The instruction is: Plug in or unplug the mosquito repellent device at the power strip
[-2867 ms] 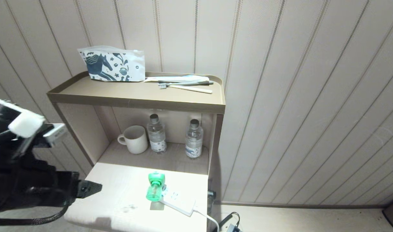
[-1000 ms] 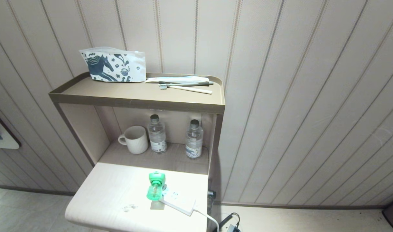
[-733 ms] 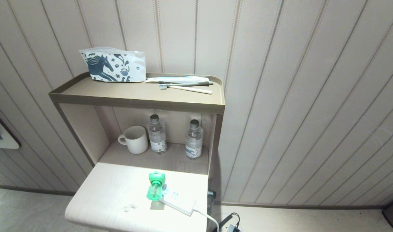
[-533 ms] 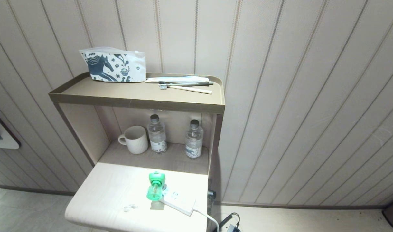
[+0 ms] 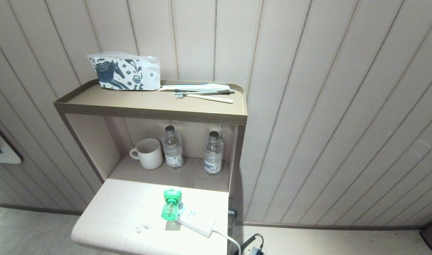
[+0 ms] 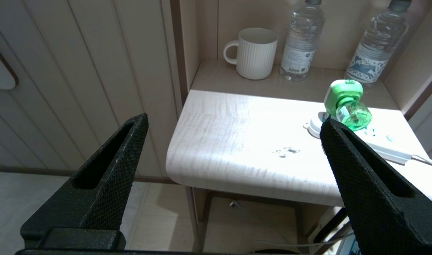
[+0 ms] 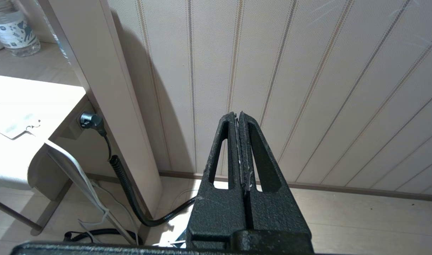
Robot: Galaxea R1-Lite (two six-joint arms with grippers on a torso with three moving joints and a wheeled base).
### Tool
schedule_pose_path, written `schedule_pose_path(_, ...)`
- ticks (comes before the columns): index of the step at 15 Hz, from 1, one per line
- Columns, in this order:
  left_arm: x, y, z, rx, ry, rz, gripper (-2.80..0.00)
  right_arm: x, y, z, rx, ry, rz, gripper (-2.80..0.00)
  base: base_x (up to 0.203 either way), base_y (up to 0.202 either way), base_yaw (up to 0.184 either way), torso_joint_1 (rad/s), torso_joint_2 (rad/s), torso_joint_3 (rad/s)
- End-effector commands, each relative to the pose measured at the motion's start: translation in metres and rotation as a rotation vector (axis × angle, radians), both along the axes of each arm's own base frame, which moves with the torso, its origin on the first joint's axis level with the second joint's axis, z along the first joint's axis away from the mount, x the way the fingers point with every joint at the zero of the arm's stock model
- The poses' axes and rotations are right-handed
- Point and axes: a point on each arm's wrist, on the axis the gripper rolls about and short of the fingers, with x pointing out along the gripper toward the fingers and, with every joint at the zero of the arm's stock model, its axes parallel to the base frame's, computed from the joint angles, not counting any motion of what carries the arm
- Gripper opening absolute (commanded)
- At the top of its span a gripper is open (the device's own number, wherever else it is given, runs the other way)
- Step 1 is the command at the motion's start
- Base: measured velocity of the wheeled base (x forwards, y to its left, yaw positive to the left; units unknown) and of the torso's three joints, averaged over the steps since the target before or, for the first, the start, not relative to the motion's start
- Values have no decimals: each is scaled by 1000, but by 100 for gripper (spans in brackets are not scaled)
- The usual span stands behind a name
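Observation:
The green mosquito repellent device [image 5: 171,206] [image 6: 347,104] stands plugged into the far end of the white power strip [image 5: 198,220] [image 6: 382,150], which lies on the pale tabletop [image 5: 131,212]. Its translucent green bottle points toward me. Neither arm shows in the head view. My left gripper [image 6: 233,118] hangs wide open and empty, well back from the table's front edge, with the device beside its right finger. My right gripper [image 7: 238,115] is shut on nothing, off to the right of the table and facing the panelled wall.
A white mug [image 5: 147,152] and two clear water bottles [image 5: 172,146] [image 5: 213,152] stand in the shelf niche behind the table. A printed pouch [image 5: 124,72] and toothbrushes [image 5: 203,94] lie on the top shelf. The strip's cord [image 5: 230,241] drops off the table's right edge toward floor cables.
The left arm, which filled the left edge of the head view nearly three seconds ago, has dropped out of it. Over the last second nothing has moved there.

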Motion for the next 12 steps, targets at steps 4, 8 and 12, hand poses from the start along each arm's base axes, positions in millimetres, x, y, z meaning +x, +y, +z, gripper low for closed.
schedule_pose_path(4, 0, 0, 0, 0, -1, 0, 0, 0, 0, 0, -9, 0, 4, -280, 0, 0, 0, 0, 0, 0)
schedule_pose_path(8, 0, 0, 0, 0, -1, 0, 0, 0, 0, 0, 22, 0, -4, -280, 0, 0, 0, 0, 0, 0)
schedule_pose_path(12, 0, 0, 0, 0, -1, 0, 0, 0, 0, 0, 27, -1, -15, -280, 0, 0, 0, 0, 0, 0)
